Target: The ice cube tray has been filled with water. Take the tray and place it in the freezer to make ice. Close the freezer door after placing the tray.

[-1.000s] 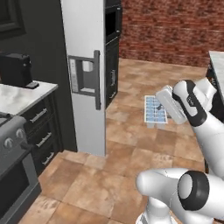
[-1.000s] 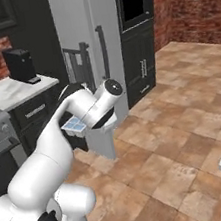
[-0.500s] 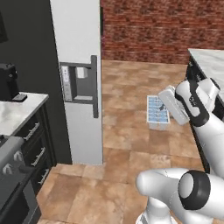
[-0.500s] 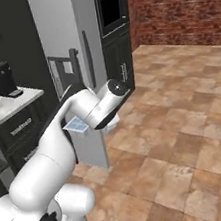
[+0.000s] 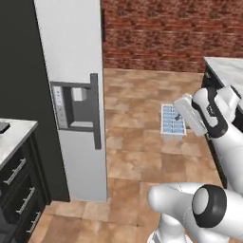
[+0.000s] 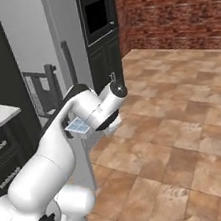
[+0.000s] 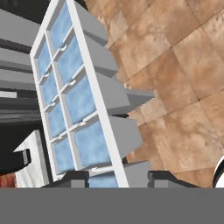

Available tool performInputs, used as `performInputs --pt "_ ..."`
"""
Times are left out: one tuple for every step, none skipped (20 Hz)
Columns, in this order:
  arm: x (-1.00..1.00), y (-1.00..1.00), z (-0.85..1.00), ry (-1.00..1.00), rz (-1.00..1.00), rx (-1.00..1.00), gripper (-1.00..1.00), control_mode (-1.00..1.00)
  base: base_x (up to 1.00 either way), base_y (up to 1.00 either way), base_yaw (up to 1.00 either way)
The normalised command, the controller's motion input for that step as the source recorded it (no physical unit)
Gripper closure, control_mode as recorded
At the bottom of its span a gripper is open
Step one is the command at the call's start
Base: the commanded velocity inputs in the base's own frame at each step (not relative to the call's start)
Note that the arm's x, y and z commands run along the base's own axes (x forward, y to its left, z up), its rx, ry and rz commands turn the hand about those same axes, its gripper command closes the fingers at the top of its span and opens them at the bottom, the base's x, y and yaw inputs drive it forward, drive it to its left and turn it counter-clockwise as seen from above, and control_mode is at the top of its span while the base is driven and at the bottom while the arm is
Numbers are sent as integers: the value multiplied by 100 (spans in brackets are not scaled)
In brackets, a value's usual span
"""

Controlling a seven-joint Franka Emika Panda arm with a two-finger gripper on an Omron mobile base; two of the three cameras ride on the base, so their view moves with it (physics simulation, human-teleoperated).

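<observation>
My gripper point(image 5: 181, 116) is shut on one end of the ice cube tray point(image 5: 172, 119), a small white grid of pale blue cells filled with water, and holds it in the air over the tile floor. In the hand view the tray point(image 7: 74, 96) stretches away from my gripper point(image 7: 116, 178), with a dark fingertip point(image 7: 72, 179) at either side of its near end. From the right base camera the tray point(image 6: 78, 126) peeks out beside my forearm. The freezer door point(image 5: 71, 71), silver-grey with a recessed dispenser and a dark bar handle point(image 5: 95, 111), stands to the tray's left. Whether the freezer door point(image 6: 38, 88) is ajar I cannot tell.
A pale counter point(image 5: 12, 135) over dark drawers sits at the lower left, another counter point(image 5: 225, 69) at the far right. A black oven stack point(image 6: 99, 18) stands beside the fridge, with a brick wall point(image 5: 156, 33) behind. Open tile floor point(image 6: 177, 137) lies to the right.
The whole picture has shifted as the base moved: the freezer door now looks larger and nearer. The tray stays gripped in the same pose in front of the arm.
</observation>
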Motion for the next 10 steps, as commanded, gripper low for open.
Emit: performInputs --pt "0 0 0 0 0 0 100 100 93 -11 -1" --pt "0 0 0 0 0 0 100 100 94 -11 0" --pt "0 0 0 0 0 0 100 100 94 -10 0" --pt "0 0 0 0 0 0 100 100 96 -11 0" --pt "0 0 0 0 0 0 100 100 95 -11 0" --pt "0 0 0 0 0 0 100 100 94 -8 0" --pt "0 0 0 0 0 0 100 100 91 -8 0" --pt "0 0 0 0 0 0 100 100 91 -9 0" --pt "0 0 0 0 0 0 100 100 91 -11 0" --pt "0 0 0 0 0 0 100 100 91 -12 0"
